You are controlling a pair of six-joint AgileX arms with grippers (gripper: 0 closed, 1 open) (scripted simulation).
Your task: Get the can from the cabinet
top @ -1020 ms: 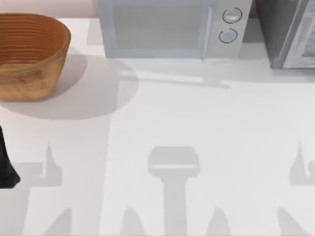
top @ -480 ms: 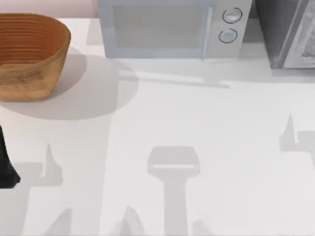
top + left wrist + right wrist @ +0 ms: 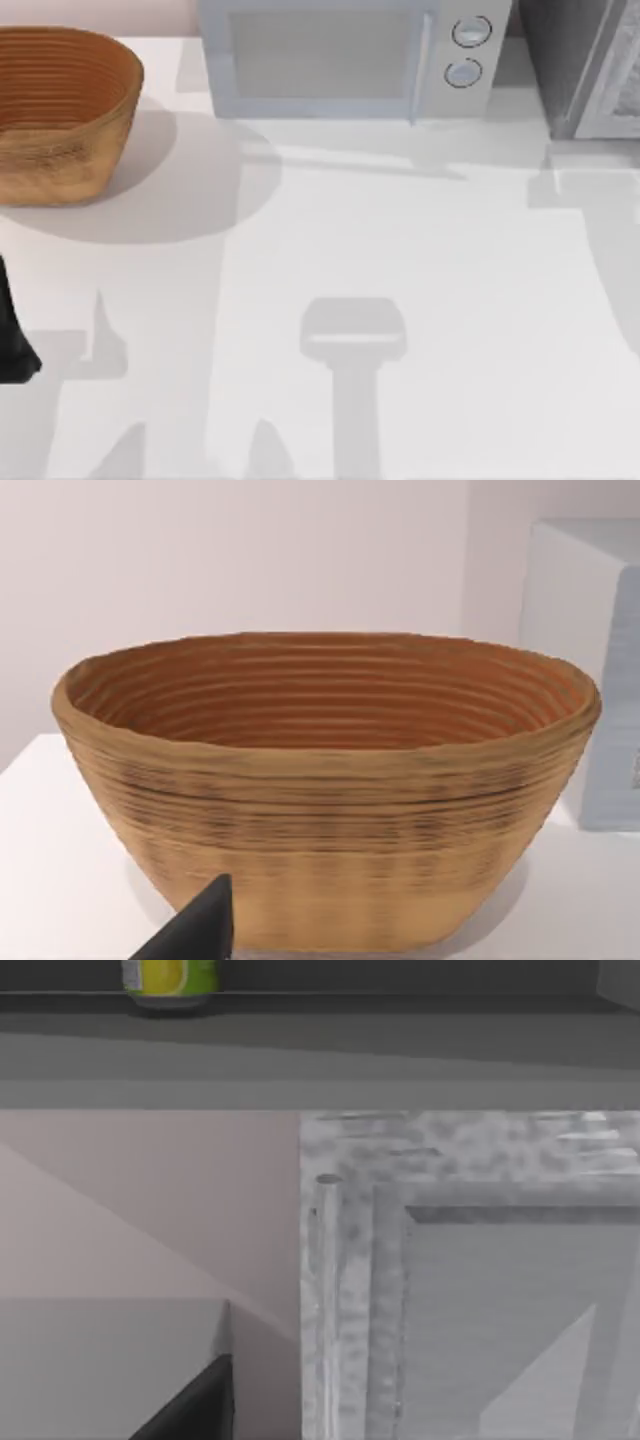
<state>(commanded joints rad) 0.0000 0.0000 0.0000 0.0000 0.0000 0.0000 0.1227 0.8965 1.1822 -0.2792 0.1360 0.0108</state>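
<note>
The can (image 3: 170, 978), green and yellow, stands on a dark shelf of the grey cabinet (image 3: 470, 1160), above a speckled door with a slim upright handle (image 3: 326, 1290). A dark edge of my right gripper (image 3: 195, 1408) shows low in the right wrist view, well below the can and apart from it. From above, the cabinet (image 3: 585, 70) sits at the table's back right corner, with the right arm's shadow just in front of it. My left arm (image 3: 12, 335) stays parked at the left edge, and its gripper (image 3: 200, 932) faces the basket.
A woven wicker basket (image 3: 62, 110) stands at the back left. A pale microwave (image 3: 340, 60) fills the back middle, just left of the cabinet. The white table (image 3: 330, 250) stretches across the middle and front.
The right arm's shadow has travelled from the front right of the table back to the foot of the cabinet. The left arm, basket and microwave have not moved.
</note>
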